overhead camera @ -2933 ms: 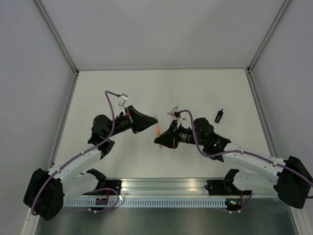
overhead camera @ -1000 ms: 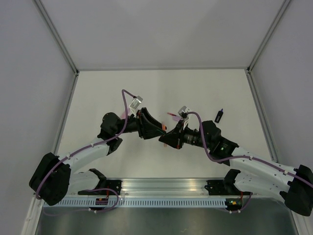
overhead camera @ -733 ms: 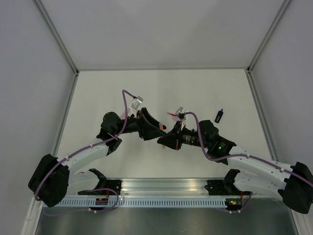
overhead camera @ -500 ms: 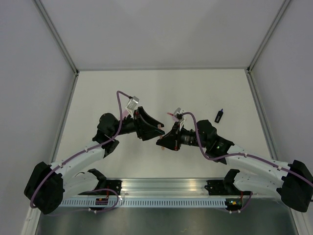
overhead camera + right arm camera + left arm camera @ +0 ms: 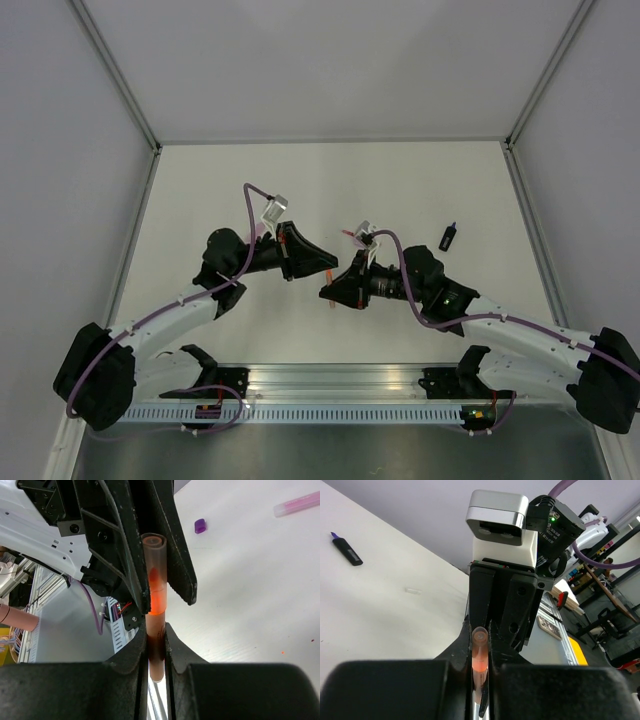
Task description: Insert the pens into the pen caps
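Observation:
The orange pen (image 5: 332, 275) is held above the table between both grippers. My right gripper (image 5: 328, 292) (image 5: 156, 640) is shut on the pen's pale body (image 5: 155, 652). My left gripper (image 5: 326, 267) (image 5: 480, 669) is shut on the translucent orange cap (image 5: 154, 570), which sits over the pen's orange tip. The cap and pen also show in the left wrist view (image 5: 479, 652). A black pen with a purple end (image 5: 448, 237) (image 5: 347, 550) lies on the table to the right. A pink pen (image 5: 300, 503) (image 5: 352, 235) and a purple cap (image 5: 200, 526) lie loose on the table.
The white table (image 5: 330, 180) is walled by grey panels at the back and both sides. A metal rail (image 5: 340, 385) with the arm bases runs along the near edge. Purple cables (image 5: 255, 200) loop above both wrists.
2.9 s ago the grippers were apart, with the pen in the right one. They have closed in on each other, and the cap now sits over the pen's tip.

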`<action>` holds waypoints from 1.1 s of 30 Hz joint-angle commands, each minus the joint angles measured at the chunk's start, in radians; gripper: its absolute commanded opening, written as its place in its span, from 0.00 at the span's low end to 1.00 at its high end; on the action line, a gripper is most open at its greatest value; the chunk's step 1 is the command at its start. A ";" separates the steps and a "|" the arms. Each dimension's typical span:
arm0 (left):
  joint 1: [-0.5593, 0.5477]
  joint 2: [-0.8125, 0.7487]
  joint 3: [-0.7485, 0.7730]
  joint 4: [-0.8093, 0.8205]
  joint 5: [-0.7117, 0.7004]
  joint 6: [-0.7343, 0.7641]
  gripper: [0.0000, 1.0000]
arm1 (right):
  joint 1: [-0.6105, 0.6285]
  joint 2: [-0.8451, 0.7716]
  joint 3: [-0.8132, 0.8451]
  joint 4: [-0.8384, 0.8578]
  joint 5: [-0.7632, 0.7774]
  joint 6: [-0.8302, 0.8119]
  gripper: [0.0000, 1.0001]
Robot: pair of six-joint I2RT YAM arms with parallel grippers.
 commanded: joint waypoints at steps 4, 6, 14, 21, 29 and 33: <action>-0.007 0.014 0.028 0.152 0.097 -0.089 0.02 | 0.001 -0.049 0.089 -0.049 0.093 -0.031 0.00; -0.007 0.006 0.020 0.168 0.093 -0.104 0.02 | 0.001 -0.071 0.146 -0.086 0.185 -0.063 0.00; -0.010 0.035 -0.034 0.297 0.030 -0.194 0.02 | -0.013 -0.040 0.385 -0.172 0.383 -0.163 0.00; -0.030 0.064 -0.037 0.317 0.013 -0.204 0.02 | -0.051 0.052 0.519 -0.109 0.374 -0.191 0.00; -0.056 0.067 -0.032 0.250 -0.038 -0.144 0.02 | -0.122 0.067 0.599 -0.077 0.345 -0.229 0.00; -0.102 0.083 0.000 0.129 -0.102 -0.066 0.02 | -0.160 0.080 0.619 -0.036 0.282 -0.234 0.00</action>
